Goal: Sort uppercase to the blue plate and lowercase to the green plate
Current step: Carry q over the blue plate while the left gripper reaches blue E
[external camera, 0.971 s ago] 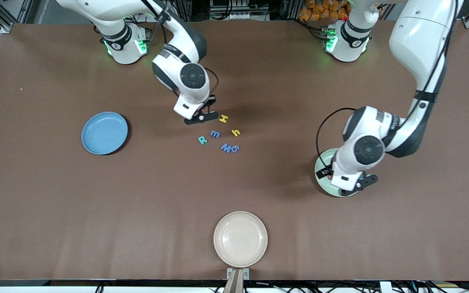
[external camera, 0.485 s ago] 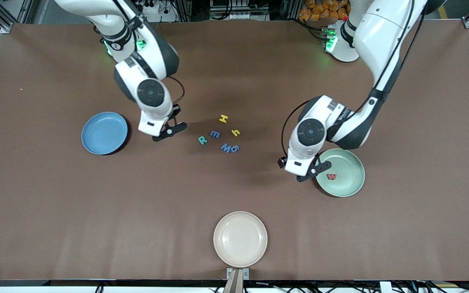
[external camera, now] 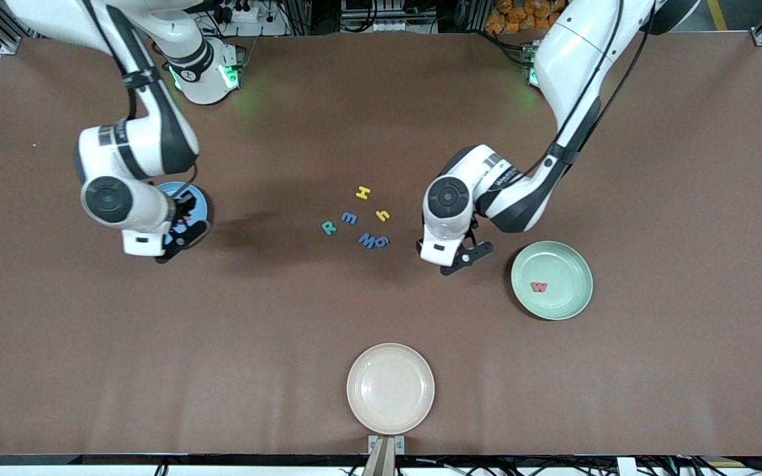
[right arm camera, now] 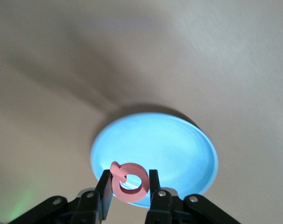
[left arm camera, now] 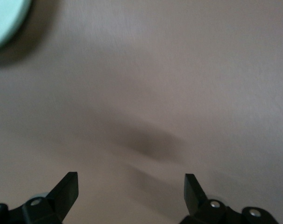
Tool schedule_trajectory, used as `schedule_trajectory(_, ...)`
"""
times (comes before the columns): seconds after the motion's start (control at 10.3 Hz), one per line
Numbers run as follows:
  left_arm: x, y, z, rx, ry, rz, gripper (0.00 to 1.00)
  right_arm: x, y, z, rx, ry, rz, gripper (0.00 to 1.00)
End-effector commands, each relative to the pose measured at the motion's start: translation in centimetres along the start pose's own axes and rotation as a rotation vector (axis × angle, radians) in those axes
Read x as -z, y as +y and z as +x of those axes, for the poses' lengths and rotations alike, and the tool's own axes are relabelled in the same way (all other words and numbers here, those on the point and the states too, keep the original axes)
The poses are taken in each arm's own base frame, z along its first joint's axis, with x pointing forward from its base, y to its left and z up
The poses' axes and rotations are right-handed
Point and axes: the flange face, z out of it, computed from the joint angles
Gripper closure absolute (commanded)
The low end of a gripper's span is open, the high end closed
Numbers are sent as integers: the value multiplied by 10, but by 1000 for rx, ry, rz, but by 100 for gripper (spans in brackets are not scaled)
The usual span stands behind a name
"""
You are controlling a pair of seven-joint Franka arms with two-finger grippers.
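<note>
Foam letters lie loose at mid-table on the matte brown table: yellow H, yellow h, blue m, teal R, and blue M touching a rounded blue letter. The round, shallow, smooth blue plate sits toward the right arm's end; the right gripper hangs over it, fingers pinched on a flat red Q, a ring with a small tail. The pale green plate of the same shape sits toward the left arm's end, a red w lying in it. The left gripper hovers empty, fingers spread wide, over bare table between the letters and the green plate. A beige plate lies nearest the camera.
</note>
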Motion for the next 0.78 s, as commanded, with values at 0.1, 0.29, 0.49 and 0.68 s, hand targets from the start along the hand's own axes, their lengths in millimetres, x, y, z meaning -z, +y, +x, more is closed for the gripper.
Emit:
schedule_trajectory(0.1,8,19,-27,135,-8,-45,0,-55,13,-23,51,79,-16,88)
schedule_trajectory(0.29,11,33,-53,164,-13,-95,0,-77,7,-29,40,90,-3,88)
schedule_trajectory(0.49,14,48,-73,169,-12,-146,0,-95,-3,-35,14,116,26,88)
schedule_trajectory(0.68,13,64,-92,216,-22,-166,0,-107,-9,-40,12,123,31,88)
